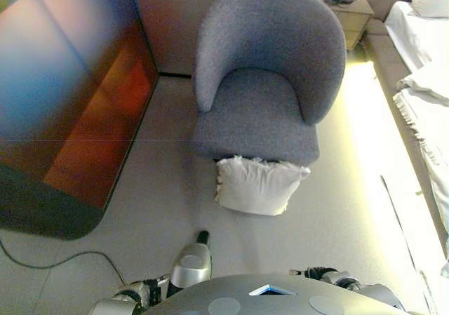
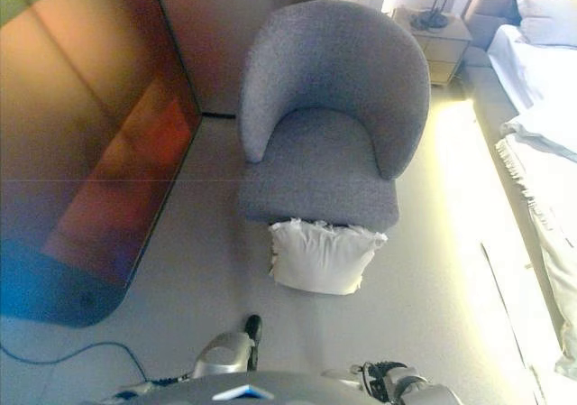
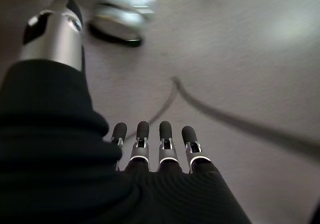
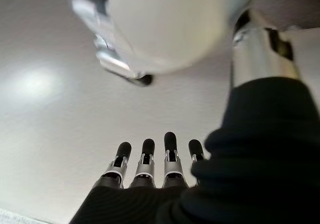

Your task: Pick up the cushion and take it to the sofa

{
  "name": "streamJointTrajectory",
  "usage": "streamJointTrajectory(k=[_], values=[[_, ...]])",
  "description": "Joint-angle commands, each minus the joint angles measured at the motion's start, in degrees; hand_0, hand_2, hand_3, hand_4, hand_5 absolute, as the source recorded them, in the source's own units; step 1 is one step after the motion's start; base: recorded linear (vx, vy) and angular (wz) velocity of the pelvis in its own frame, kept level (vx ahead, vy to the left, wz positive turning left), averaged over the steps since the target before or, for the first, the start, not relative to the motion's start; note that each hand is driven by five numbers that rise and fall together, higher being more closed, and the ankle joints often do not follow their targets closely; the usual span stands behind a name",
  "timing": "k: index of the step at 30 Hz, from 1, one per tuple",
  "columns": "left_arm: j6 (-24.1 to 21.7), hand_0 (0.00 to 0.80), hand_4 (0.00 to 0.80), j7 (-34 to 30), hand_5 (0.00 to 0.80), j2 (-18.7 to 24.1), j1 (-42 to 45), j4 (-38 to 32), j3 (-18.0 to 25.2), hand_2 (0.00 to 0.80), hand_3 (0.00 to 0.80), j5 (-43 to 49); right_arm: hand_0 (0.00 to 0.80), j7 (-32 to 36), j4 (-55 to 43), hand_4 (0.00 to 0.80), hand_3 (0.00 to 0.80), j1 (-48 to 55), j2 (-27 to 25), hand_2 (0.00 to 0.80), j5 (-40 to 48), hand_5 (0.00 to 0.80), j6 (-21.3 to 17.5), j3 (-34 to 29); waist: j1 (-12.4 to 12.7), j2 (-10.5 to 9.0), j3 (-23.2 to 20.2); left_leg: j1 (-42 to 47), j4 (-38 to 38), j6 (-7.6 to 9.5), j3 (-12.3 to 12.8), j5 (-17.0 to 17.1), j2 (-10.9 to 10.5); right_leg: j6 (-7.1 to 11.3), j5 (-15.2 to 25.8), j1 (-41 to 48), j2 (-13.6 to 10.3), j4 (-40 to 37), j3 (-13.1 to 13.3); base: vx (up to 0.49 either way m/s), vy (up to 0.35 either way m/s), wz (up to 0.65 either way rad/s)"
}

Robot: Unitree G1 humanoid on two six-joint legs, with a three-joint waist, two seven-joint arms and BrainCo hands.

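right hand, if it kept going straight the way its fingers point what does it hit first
Probably the floor: the right hand holds nothing, fingers straight, with only bare floor past their tips. Depth is unclear.

A white cushion [image 1: 256, 184] lay on the pale floor [image 1: 168, 203], touching the front edge of a grey armchair [image 1: 270, 76] and partly tucked under its seat. To the robot's left stood a large glossy panel [image 1: 66, 97], reflecting orange and blue. A thin cable [image 1: 49, 262] curved across the floor near it. Behind the armchair stood a small wooden nightstand [image 1: 351, 10], and along the right side ran a bed [image 1: 424, 83] with white bedding.
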Motion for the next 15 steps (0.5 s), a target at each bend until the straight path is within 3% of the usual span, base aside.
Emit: streamJointTrajectory(k=[1, 3, 4, 5, 9, 12, 15], values=[[2.24, 0.000, 0.000, 0.90, 0.000, 0.69, 0.07, 1.61, -1.08, 0.000, 0.000, 1.07, 0.000, -0.74, -0.85, 0.000, 0.000, -0.13, -2.62, 0.000, 1.26, 0.000, -0.13, 1.28, -0.91, 1.92, -1.38, -4.52, 1.27, 2.38, -2.26, -2.78, 0.28, -0.46, 7.90, -1.14, 2.70, -2.04, -4.41, 0.208, 0.055, -0.22], [2.99, 0.000, 0.000, 0.86, 0.000, 0.83, -1.17, 1.47, -1.24, 0.000, 0.000, 0.12, 0.000, -0.85, -0.95, 0.000, 0.000, -0.63, -3.02, 0.000, 1.72, 0.000, -0.19, 1.32, -1.57, 2.56, -0.68, -1.65, 0.28, 1.89, -0.77, -3.53, 0.37, -1.45, 5.82, -4.94, 3.55, -7.01, -8.85, 0.153, 0.009, -0.29], [3.43, 0.000, 0.000, 1.01, 0.000, 0.89, -1.72, 1.35, -0.78, 0.000, 0.000, -0.41, 0.000, -0.66, -1.16, 0.000, 0.000, -1.15, -3.19, 0.000, 0.92, 0.000, -0.26, 1.40, -1.67, 2.76, -0.13, 0.15, -0.55, 1.55, -0.11, -4.03, 0.45, -1.53, 7.04, -6.97, 2.60, -9.70, -11.45, 0.104, -0.027, -0.38], [3.61, 0.000, 0.000, 0.91, 0.000, 0.97, -2.09, 1.35, -0.48, 0.000, 0.000, -0.48, 0.000, -0.63, -1.31, 0.000, 0.000, -1.48, -3.31, 0.000, 0.57, 0.000, -0.38, 1.75, -1.84, 2.71, 0.35, 1.18, -1.14, 1.37, 0.18, -4.56, 0.36, -1.33, 8.23, -8.37, 2.13, -12.17, -12.40, 0.097, -0.054, -0.47], [3.24, 0.000, 0.000, 0.09, 0.000, 0.74, -1.63, 1.24, -0.26, 0.000, 0.000, 0.24, 0.000, -0.97, -1.70, 0.000, 0.000, -0.99, -3.32, 0.000, 3.47, 0.000, -1.19, 1.53, -3.39, 1.51, 1.04, 3.37, -1.17, 0.90, 1.81, -6.86, -0.02, 0.46, 13.99, -9.92, 0.38, -21.15, -11.35, 0.146, -0.067, -0.24], [1.87, 0.000, 0.000, 0.75, 0.000, 0.16, 0.01, 1.99, 0.46, 0.000, 0.000, 0.11, 0.000, -0.41, -1.40, 0.000, 0.000, -0.31, -3.55, 0.000, 0.00, 0.000, -1.58, -0.16, -3.96, 1.31, 0.19, 5.15, -1.42, 0.48, 3.00, -7.64, 0.93, 0.60, 14.02, -8.53, -0.22, -23.06, -10.95, 0.203, -0.059, -0.07], [1.36, 0.000, 0.000, 2.05, 0.000, 0.00, 1.36, 2.31, 1.50, 0.000, 0.000, -0.15, 0.000, 1.06, -1.24, 0.000, 0.000, 0.14, -3.80, 0.000, -4.00, 0.000, -1.78, 0.30, -3.35, 1.04, -0.81, 6.18, -1.26, -0.04, 3.97, -7.73, 1.86, 0.07, 11.39, -4.86, 0.13, -25.49, -12.96, 0.212, -0.112, -0.07]])
